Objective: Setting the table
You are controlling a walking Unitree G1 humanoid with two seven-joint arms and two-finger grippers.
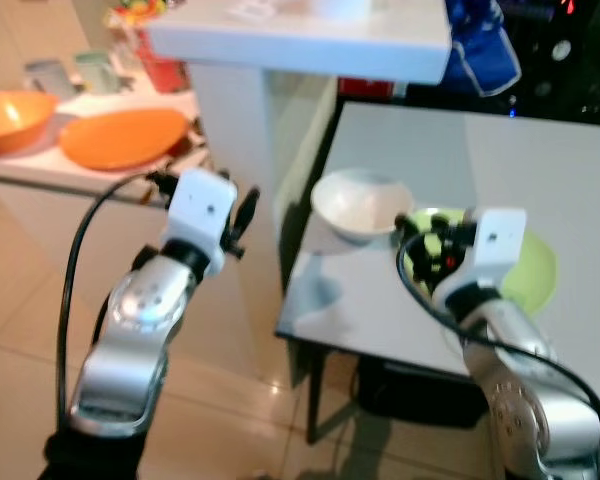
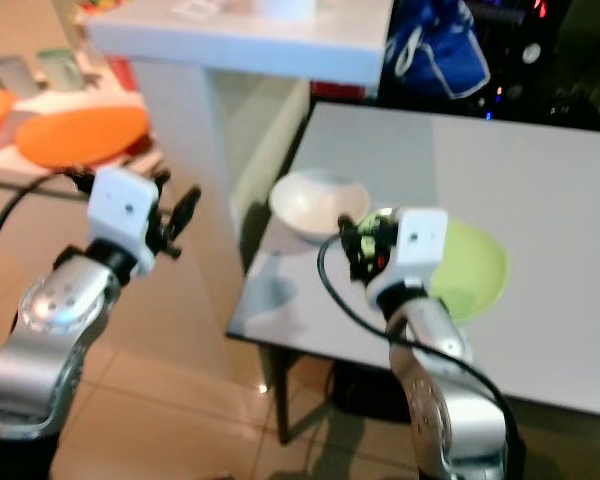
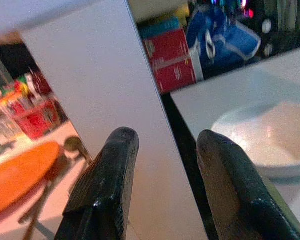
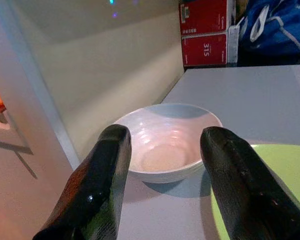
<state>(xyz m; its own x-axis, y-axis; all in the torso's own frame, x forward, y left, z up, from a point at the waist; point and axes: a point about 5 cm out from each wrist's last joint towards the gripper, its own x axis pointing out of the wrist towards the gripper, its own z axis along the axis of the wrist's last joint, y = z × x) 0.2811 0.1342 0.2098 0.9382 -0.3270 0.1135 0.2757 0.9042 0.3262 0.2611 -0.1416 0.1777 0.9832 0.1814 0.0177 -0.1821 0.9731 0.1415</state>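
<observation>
Currently the right gripper [image 1: 427,243], jaws apart, hovers mid-frame over the green plate [image 1: 535,270], aimed at the white bowl [image 1: 360,205] just beside it. Left gripper [image 1: 242,215], jaws apart, hangs centre-left off the grey table [image 1: 540,160]. Next move, by judgement: advance and close on the bowl's rim.

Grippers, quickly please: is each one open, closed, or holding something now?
Left gripper: open, holding nothing.
Right gripper: open, holding nothing, facing the white bowl.

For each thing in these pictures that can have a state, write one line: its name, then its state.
white bowl: upright, empty, on the grey table.
green plate: flat, empty, beside the bowl.
orange bowl: upright on the counter.
orange plate: flat on the counter.
left gripper: open, empty.
right gripper: open, empty.
</observation>
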